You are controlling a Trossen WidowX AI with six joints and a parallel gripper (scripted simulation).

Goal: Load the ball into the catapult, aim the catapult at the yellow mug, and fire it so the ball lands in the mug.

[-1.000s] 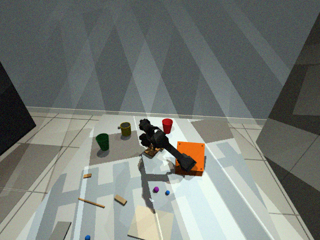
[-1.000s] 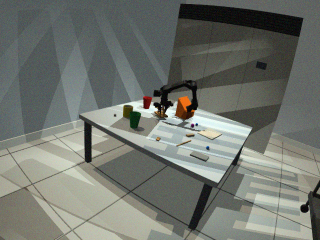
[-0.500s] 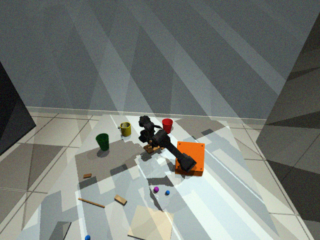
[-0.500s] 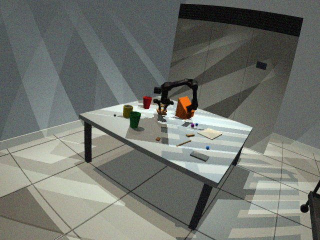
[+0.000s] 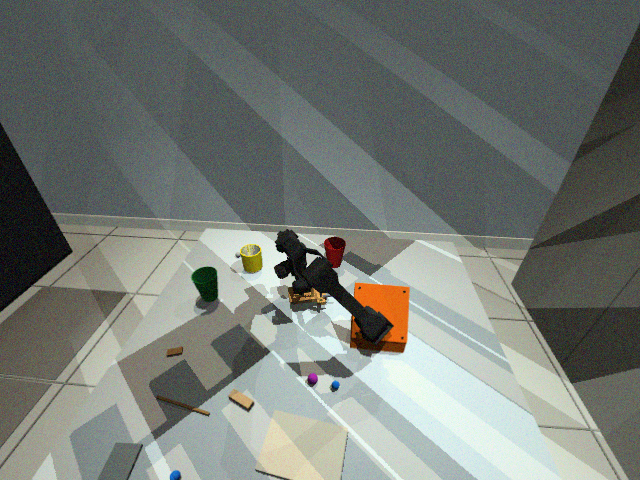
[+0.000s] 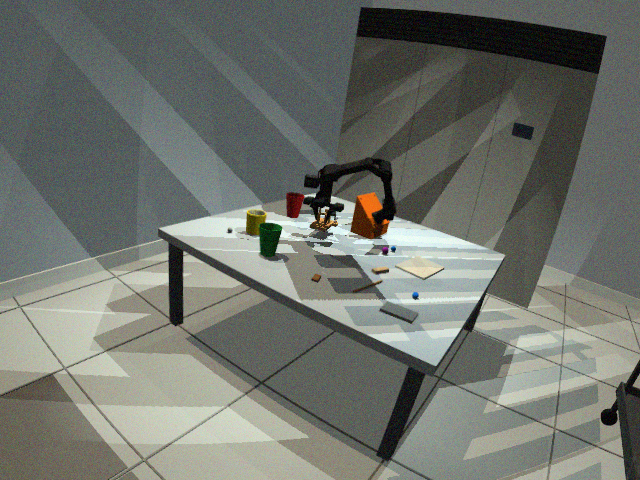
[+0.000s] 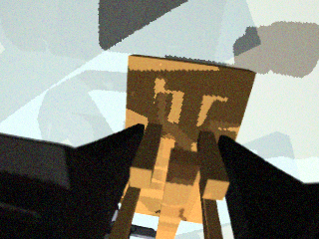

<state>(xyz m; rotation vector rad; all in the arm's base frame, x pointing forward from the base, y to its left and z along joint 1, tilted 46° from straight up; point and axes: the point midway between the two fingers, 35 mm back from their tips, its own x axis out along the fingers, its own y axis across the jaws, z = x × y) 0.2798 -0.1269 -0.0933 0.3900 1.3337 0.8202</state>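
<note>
My gripper is shut on the wooden catapult, with its dark fingers on the outer sides of the two uprights. Whether the catapult's base touches the table is hard to tell. The yellow mug stands upright, left of the catapult in the top view. A small grey ball lies beside the mug. A purple ball and a blue ball lie together on the table. No ball shows on the catapult; part of its arm is hidden.
A green cup and a red cup stand near the mug. An orange wedge is by the arm's base. A stick, small blocks, a pale board and another blue ball lie nearer the front.
</note>
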